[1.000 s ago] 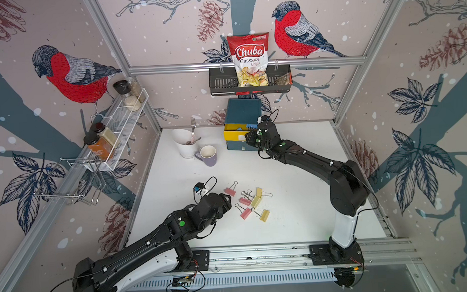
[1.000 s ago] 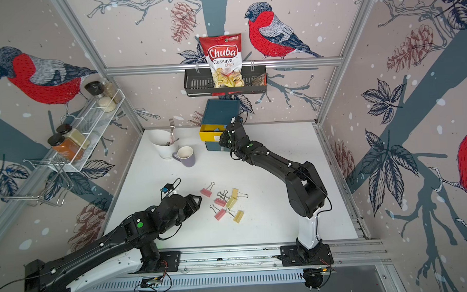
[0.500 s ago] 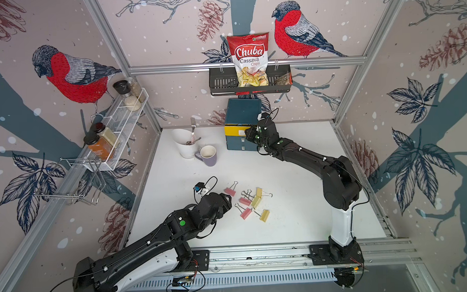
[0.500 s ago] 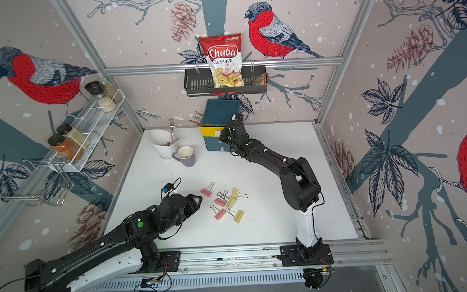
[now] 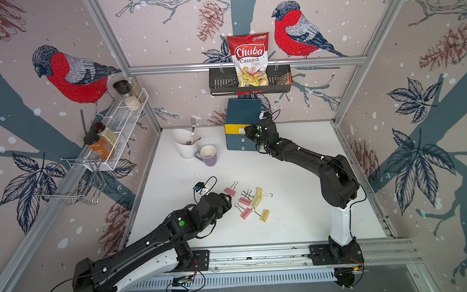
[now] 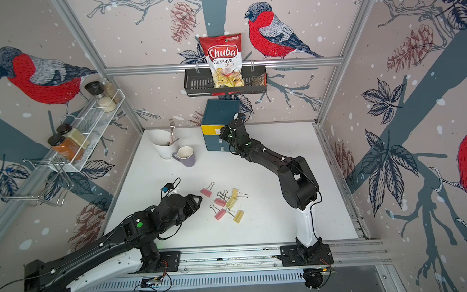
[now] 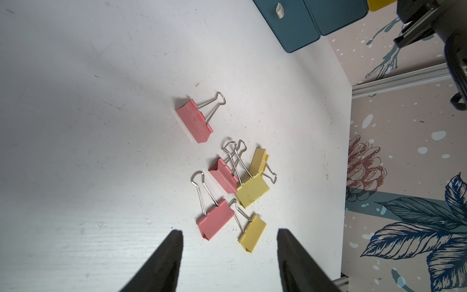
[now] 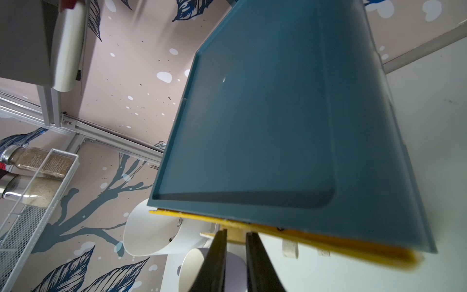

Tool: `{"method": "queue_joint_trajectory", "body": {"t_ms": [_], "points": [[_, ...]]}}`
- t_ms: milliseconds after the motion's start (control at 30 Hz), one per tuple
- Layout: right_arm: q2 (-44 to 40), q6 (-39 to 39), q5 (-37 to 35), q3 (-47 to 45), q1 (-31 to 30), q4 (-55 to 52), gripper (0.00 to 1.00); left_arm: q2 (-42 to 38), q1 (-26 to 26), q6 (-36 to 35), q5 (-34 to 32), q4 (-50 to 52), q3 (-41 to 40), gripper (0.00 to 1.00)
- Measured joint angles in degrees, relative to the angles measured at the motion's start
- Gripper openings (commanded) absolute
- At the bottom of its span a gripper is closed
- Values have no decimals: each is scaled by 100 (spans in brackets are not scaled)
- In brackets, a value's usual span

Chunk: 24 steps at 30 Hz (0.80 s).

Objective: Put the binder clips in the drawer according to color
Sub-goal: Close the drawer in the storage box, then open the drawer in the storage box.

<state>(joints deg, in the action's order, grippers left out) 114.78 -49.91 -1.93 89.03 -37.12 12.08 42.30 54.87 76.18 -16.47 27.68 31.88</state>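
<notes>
Loosely clustered binder clips (image 7: 251, 191); three pink, three yellow, silver wire handles

On table (image 5: 296, 219), binder clips (image 5: 255, 201) — drawer (image 5: 243, 111) behind them, mug (image 5: 208, 156) left of drawer.

Read, in both top views: "Chuba Cassava Chips" printed on red-and-white snack bag (image 5: 248, 61) standing in black wall basket (image 5: 219, 84). Small green mark at bag's top edge too small to read.

Mid-frame: pink clips (image 5: 245, 213) ×3, yellow clips (image 5: 264, 215) ×3, silver wire handles. Drawer (image 5: 244, 111) teal, top front yellow. Table (image 5: 296, 203) white. Mug (image 5: 210, 158) lilac, cup (image 5: 185, 148) white. Walls (image 5: 169, 26) beige, red-breasted bird/pinecone print.
</notes>
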Motion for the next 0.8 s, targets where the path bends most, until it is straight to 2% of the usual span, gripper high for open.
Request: {"method": "queue_joint_trajectory", "body": {"t_ms": [133, 200, 333, 467, 800], "points": [[-391, -144, 44, -623, 0, 278, 41, -39, 0, -11, -7, 2, 0, 66], [-699, -293, 66, -1062, -2, 529, 45, -59, 0, -13, -13, 2, -4, 67], [-1134, -608, 120, -1928, -11, 1237, 45, -66, -17, -20, -26, 2, -33, 67], [-988, -1073, 275, -2371, -81, 1788, 43, -28, -76, -83, -24, 2, -33, 67], [50, -2216, 490, -2275, -118, 2892, 43, -146, -103, -127, -24, 98, 63, 67]]}}
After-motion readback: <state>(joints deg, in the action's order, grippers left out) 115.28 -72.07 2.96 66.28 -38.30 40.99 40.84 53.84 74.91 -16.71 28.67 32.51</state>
